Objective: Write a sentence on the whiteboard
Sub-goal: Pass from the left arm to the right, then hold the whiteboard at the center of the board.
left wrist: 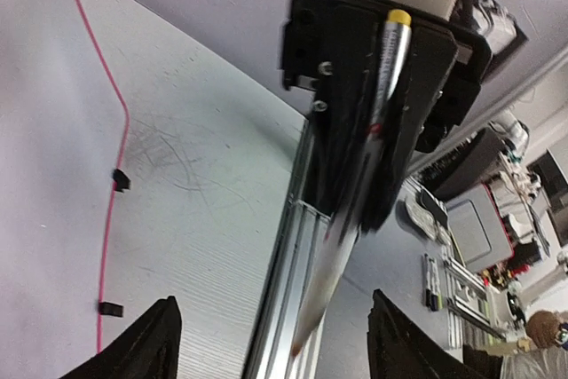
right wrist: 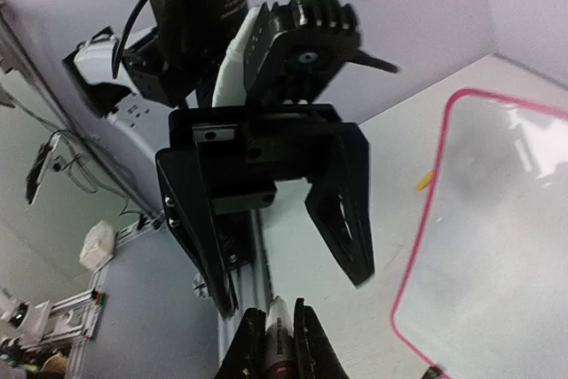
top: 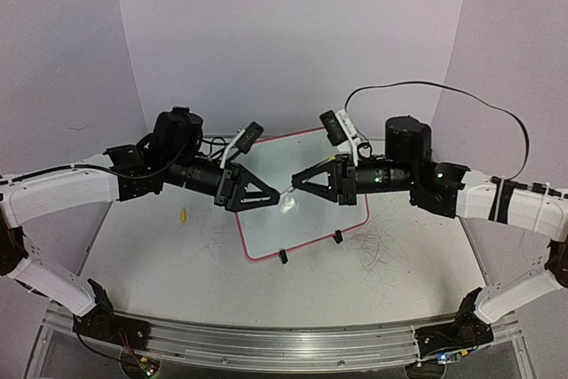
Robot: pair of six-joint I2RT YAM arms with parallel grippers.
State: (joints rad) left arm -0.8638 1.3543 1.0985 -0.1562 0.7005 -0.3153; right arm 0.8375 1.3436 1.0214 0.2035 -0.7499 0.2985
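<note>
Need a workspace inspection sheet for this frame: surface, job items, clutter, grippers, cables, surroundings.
Surface: grey-white tabletop, dark scribble marks right of the board.
Job's things: glossy white rectangular whiteboard with pink-red frame, no writing legible; pale marker with yellow end held above it.
Clutter: small yellow piece on the table left of the board.
Grippers: left gripper open; right gripper shut on the marker.
Cables: black cable looping high on the right.
Surroundings: lilac backdrop walls.

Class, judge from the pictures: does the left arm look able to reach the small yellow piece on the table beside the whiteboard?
Probably yes. The yellow piece lies on bare table well below and to the left of the left gripper, which is open; nothing stands between them.
</note>
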